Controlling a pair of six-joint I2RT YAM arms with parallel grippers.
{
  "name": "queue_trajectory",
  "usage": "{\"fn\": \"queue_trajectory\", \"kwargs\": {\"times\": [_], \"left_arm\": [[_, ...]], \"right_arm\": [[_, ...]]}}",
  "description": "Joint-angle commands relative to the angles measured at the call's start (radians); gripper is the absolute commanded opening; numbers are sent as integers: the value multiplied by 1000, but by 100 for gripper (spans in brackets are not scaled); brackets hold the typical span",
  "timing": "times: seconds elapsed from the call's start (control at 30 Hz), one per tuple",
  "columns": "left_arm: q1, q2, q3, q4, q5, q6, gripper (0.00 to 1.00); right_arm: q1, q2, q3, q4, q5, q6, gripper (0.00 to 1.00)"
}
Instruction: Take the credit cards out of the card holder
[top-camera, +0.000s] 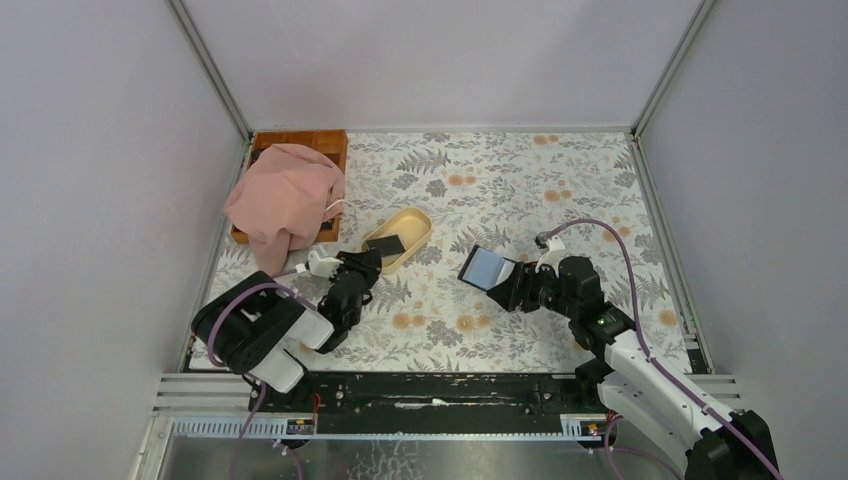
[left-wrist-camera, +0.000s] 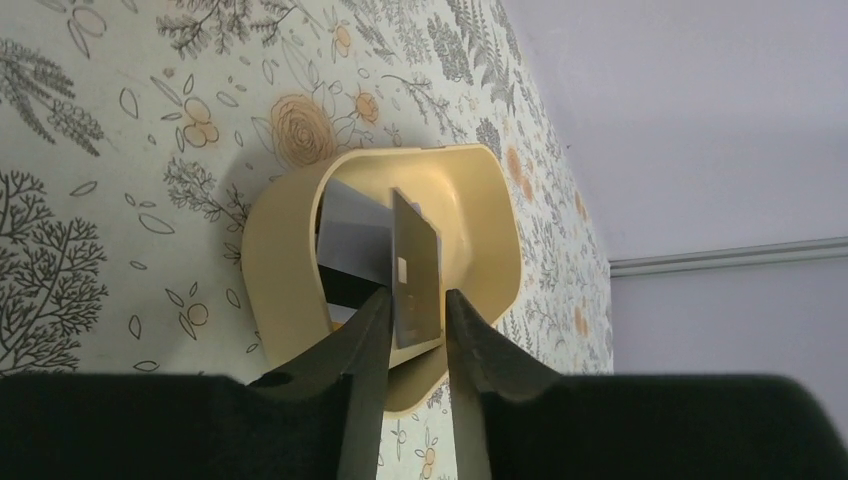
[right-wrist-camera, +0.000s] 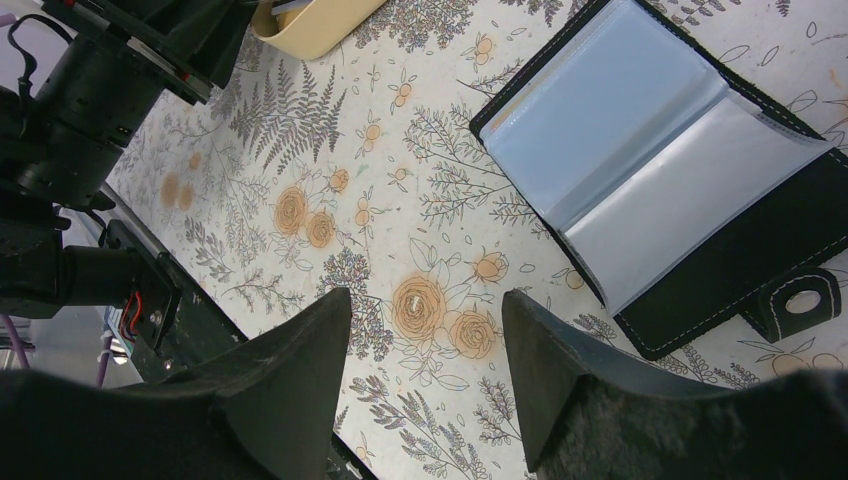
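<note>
A beige oval dish (left-wrist-camera: 280, 260) holds the credit cards (left-wrist-camera: 350, 235). One dark card (left-wrist-camera: 415, 260) with a small light mark stands on edge in it, between the fingers of my left gripper (left-wrist-camera: 417, 295). The jaws are slightly apart: the card rests by the left finger, with a gap to the right one. From above, the left gripper (top-camera: 372, 258) is at the dish (top-camera: 412, 222). The card holder (right-wrist-camera: 650, 170) lies open on the table, blue-grey sleeves up, its stud strap (right-wrist-camera: 805, 300) to the side. My right gripper (right-wrist-camera: 425, 300) hovers open just beside it, holding nothing.
A pink cloth (top-camera: 285, 195) is draped over a wooden tray (top-camera: 300, 140) at the back left corner. Grey walls close the table on three sides. A black rail (top-camera: 430, 390) runs along the near edge by the arm bases.
</note>
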Motion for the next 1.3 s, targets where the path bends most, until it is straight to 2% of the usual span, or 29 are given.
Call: {"fn": "queue_trajectory", "kwargs": {"times": [0.0, 0.03, 0.1, 0.37, 0.47, 0.63, 0.87, 1.03, 1.1, 1.27], "left_arm": [[-4, -62, -5, -40, -46, 8, 38], [-3, -78, -13, -56, -50, 5, 42], [-3, -113, -18, -98, -60, 2, 44], [-4, -285, -17, -436, -123, -65, 41], [-6, -341, -24, -517, -126, -60, 41], [-8, -364, -23, -525, -94, -11, 41], [-31, -239, 74, -511, -61, 23, 34], [-32, -187, 92, -436, -15, 58, 20], [-34, -188, 95, -439, -12, 60, 16], [-34, -257, 62, -465, -18, 77, 14]], "right_arm": [[0, 3, 2, 35, 7, -14, 64], [0, 4, 2, 37, 6, -14, 64], [-1, 7, 2, 40, 3, -12, 64], [0, -1, 0, 40, 3, -12, 64], [-1, 2, -2, 47, -1, -10, 64], [0, 16, -5, 63, -12, -7, 64], [-1, 8, -2, 47, -3, -9, 64], [0, -4, -4, 39, 8, -10, 64], [0, -1, -4, 40, 9, -10, 64], [0, 18, -1, 52, -1, -9, 64]]}}
